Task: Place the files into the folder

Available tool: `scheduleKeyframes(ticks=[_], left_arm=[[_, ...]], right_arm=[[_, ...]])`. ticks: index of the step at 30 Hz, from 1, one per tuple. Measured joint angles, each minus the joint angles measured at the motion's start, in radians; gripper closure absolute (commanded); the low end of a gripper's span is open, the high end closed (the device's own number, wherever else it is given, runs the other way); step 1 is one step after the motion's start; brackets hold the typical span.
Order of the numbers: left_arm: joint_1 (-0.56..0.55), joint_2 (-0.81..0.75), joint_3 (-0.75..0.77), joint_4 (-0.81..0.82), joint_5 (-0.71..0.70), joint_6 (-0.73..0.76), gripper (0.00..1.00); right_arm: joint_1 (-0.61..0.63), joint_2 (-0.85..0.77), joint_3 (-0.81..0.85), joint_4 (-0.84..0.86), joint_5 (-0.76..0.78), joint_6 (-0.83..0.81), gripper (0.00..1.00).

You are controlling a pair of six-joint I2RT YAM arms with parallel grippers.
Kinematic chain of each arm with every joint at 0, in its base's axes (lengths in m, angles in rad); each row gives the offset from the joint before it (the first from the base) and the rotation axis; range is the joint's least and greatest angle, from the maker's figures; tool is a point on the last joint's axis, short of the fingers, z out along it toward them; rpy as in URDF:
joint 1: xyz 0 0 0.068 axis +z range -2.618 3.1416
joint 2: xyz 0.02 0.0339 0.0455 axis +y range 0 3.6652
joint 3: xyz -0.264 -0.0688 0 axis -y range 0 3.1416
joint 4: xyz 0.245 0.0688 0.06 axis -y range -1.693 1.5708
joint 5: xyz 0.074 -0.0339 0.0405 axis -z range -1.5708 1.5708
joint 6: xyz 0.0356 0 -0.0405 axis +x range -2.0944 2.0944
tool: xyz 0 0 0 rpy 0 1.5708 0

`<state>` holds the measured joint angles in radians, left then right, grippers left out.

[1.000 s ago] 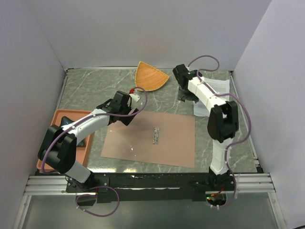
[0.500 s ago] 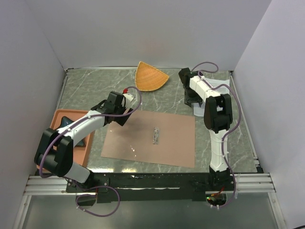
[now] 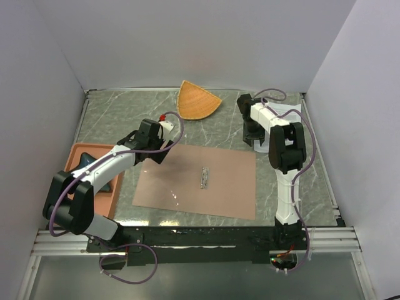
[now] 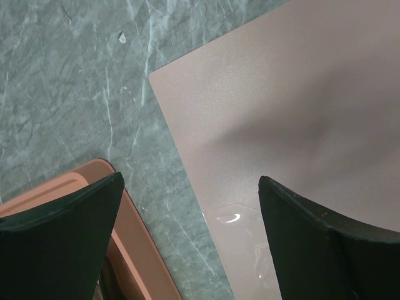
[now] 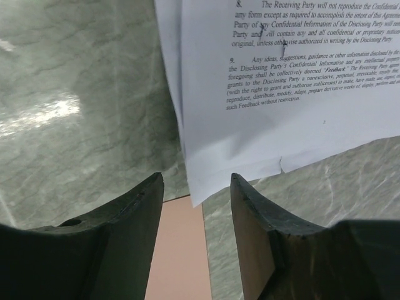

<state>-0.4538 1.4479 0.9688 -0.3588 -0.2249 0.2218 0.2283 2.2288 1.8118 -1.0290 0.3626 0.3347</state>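
The reddish-brown folder (image 3: 187, 187) lies open and flat mid-table, its metal clip (image 3: 204, 177) at the centre. The files (image 3: 290, 112), white printed sheets, lie at the back right, partly under the right arm. My right gripper (image 3: 251, 135) hangs over their near-left corner. In the right wrist view the files (image 5: 275, 75) taper to a corner between the fingers of that gripper (image 5: 197, 176), whose jaws stand apart and clamp nothing; the folder (image 5: 178, 250) shows below. My left gripper (image 4: 190, 178) is wide open above the folder's (image 4: 281, 112) far-left corner.
A salmon-orange tray (image 3: 103, 201) holding a dark blue object (image 3: 87, 161) sits at the left edge, and its rim (image 4: 134, 250) shows by my left finger. An orange fan-shaped dish (image 3: 197, 100) lies at the back centre. White walls close in the table.
My right gripper has swung over to the papers' near-left corner and its jaws have narrowed. The left gripper has drifted slightly left, still wide open.
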Motion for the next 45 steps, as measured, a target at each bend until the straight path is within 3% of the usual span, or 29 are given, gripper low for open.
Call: scheduleKeyframes(ticks=[25, 36, 40, 45], left_arm=[[0.0, -0.011, 0.035, -0.028, -0.006, 0.0, 0.04], [0.0, -0.016, 0.046, -0.027, -0.018, 0.003, 0.04], [0.0, -0.018, 0.045, -0.021, -0.03, 0.006, 0.04], [0.0, -0.021, 0.035, -0.008, -0.045, 0.02, 0.04]], right_arm=[[-0.029, 0.061, 0.069, -0.063, -0.042, -0.02, 0.54], [-0.029, 0.061, 0.069, -0.092, -0.053, -0.018, 0.81], [-0.029, 0.061, 0.069, -0.092, -0.059, -0.019, 1.0], [-0.029, 0.061, 0.06, -0.088, -0.07, -0.015, 1.0]])
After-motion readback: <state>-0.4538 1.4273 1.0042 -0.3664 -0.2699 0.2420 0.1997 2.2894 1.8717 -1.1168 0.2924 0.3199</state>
